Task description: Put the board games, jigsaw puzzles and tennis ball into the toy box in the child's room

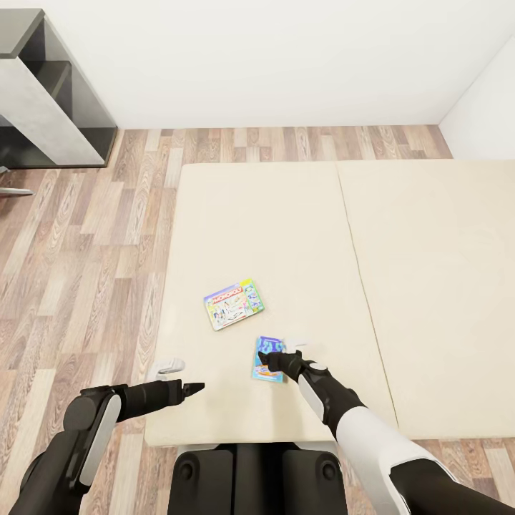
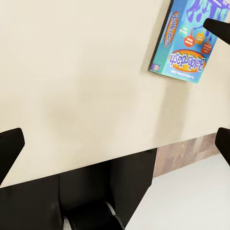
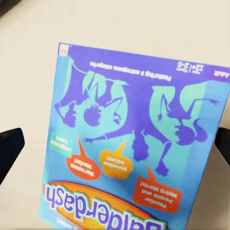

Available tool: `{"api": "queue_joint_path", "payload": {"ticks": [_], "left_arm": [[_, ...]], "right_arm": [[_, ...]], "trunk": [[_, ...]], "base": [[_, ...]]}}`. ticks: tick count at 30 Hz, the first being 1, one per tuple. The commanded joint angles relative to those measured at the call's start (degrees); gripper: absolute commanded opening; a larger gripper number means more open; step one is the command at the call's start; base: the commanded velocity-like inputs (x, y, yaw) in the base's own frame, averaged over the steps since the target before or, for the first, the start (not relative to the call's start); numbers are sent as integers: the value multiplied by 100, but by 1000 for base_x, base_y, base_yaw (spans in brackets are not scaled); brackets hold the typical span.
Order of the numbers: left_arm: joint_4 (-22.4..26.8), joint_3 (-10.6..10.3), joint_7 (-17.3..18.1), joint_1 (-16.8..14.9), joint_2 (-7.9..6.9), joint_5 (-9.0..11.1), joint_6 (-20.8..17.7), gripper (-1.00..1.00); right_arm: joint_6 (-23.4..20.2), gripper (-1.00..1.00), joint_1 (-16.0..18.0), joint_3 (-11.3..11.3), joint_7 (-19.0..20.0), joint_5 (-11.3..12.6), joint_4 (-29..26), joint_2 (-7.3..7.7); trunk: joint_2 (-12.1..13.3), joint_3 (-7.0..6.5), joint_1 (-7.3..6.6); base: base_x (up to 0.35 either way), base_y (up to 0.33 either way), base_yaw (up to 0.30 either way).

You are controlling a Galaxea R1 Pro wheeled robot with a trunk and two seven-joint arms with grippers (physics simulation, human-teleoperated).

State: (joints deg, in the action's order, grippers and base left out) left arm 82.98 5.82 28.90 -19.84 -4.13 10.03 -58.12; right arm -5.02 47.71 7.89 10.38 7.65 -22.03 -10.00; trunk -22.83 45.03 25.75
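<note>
Directly beneath the right gripper (image 1: 274,357), jaws spread wide, lies the Balderdash box (image 3: 134,143) on the bed (image 1: 286,229), seemingly not yet touched. The left gripper (image 1: 197,388) hangs open beside it, with the Monopoly box (image 1: 234,304) just beyond.

Cream bed (image 1: 286,214), blue-and-purple Balderdash box (image 1: 267,360), multicoloured Monopoly box (image 1: 234,304), wood-grain floor (image 1: 86,250)

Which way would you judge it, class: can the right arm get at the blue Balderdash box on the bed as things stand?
Probably yes. The right gripper hovers open right over the Balderdash box, which lies flat on the bed with nothing on it.
</note>
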Motion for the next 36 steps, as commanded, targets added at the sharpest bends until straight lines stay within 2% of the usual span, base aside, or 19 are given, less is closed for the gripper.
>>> {"api": "queue_joint_path", "payload": {"ticks": [1, 36], "left_arm": [[6, 7, 1, -2, 0, 25, -42, 100], [5, 7, 1, -2, 0, 25, -42, 100]], "right_arm": [[-45, 100, 2, 23, 1, 60, -5, 0], [-113, 100, 0, 192, -68, 69, 7, 0]], "trunk": [[-9, 6, 3], [-9, 6, 3]], "base": [[0, 0, 0], [0, 0, 0]]}}
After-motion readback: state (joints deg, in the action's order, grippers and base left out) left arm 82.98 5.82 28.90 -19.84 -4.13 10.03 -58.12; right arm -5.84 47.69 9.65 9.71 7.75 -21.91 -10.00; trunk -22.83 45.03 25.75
